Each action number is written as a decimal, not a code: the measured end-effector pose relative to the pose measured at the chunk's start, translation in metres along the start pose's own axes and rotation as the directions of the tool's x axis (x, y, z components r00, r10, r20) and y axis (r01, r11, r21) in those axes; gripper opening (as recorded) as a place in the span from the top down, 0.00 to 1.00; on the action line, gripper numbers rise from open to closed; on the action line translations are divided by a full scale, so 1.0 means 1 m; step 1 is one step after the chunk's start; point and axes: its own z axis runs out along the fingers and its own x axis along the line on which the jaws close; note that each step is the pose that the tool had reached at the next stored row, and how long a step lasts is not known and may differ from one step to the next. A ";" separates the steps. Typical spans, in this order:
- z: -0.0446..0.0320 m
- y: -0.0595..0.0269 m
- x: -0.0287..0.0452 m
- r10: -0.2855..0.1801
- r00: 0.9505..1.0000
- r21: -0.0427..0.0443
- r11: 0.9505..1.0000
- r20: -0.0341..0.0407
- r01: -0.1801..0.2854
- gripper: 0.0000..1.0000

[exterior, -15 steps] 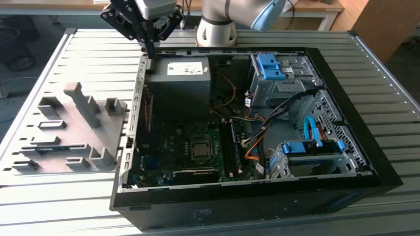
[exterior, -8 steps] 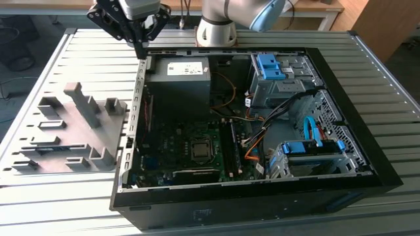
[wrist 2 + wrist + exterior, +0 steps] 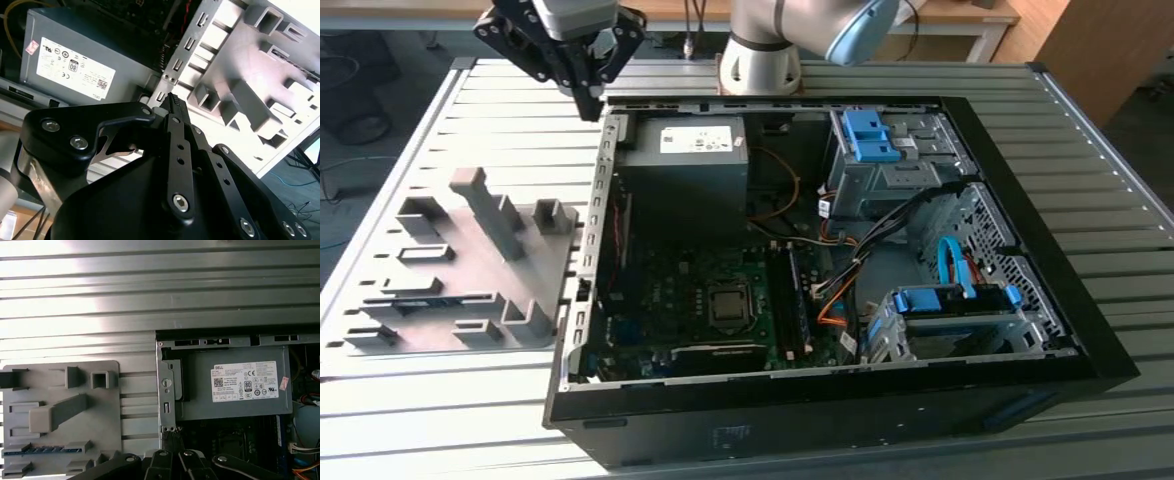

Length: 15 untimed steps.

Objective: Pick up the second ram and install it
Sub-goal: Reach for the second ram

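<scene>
The table (image 3: 1067, 150) has silver-grey ribbed slats. The holder plate (image 3: 454, 250) is plain light grey. The second ram (image 3: 40, 450) is dark with blue marks. The computer case (image 3: 854, 420) is black, and its power supply (image 3: 680, 170) is grey with a white label (image 3: 245, 381). The drive bracket (image 3: 870, 135) is blue. The gripper (image 3: 591, 105) is black with silver screws.

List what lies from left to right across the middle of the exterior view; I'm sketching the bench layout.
Gray holder tray with the memory stick in it → computer case wall → processor socket → orange cables → blue drive bay.
</scene>
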 end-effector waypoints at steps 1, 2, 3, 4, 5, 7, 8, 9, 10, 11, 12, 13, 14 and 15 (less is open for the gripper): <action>-0.0001 -0.0001 0.0019 0.000 1.000 0.000 1.000 0.000 0.000 0.90; -0.0001 -0.0003 0.0039 0.000 1.000 0.000 1.000 0.000 0.000 0.90; -0.0002 -0.0004 0.0057 0.000 1.000 0.000 1.000 0.000 0.000 0.90; -0.0002 -0.0005 0.0075 0.000 1.000 0.000 1.000 0.000 0.000 0.90; -0.0003 -0.0007 0.0093 0.000 1.000 0.000 1.000 0.000 0.000 0.90; -0.0004 -0.0009 0.0125 0.000 1.000 0.000 1.000 0.000 0.000 0.90; -0.0004 -0.0011 0.0141 0.000 1.000 0.000 1.000 0.000 0.000 0.90; -0.0005 -0.0012 0.0156 0.000 1.000 0.000 1.000 0.000 0.000 0.90; -0.0005 -0.0014 0.0172 0.000 1.000 0.000 1.000 0.000 0.000 0.90; -0.0005 -0.0015 0.0187 0.000 1.000 0.000 1.000 0.000 0.000 0.90; -0.0006 -0.0017 0.0200 0.000 1.000 0.000 1.000 0.000 0.000 0.90; -0.0006 -0.0018 0.0214 0.000 1.000 0.000 1.000 0.000 0.000 0.90; -0.0007 -0.0019 0.0227 0.000 1.000 0.000 1.000 0.000 0.000 0.90; -0.0007 -0.0021 0.0239 0.000 1.000 0.000 1.000 0.000 0.000 0.90</action>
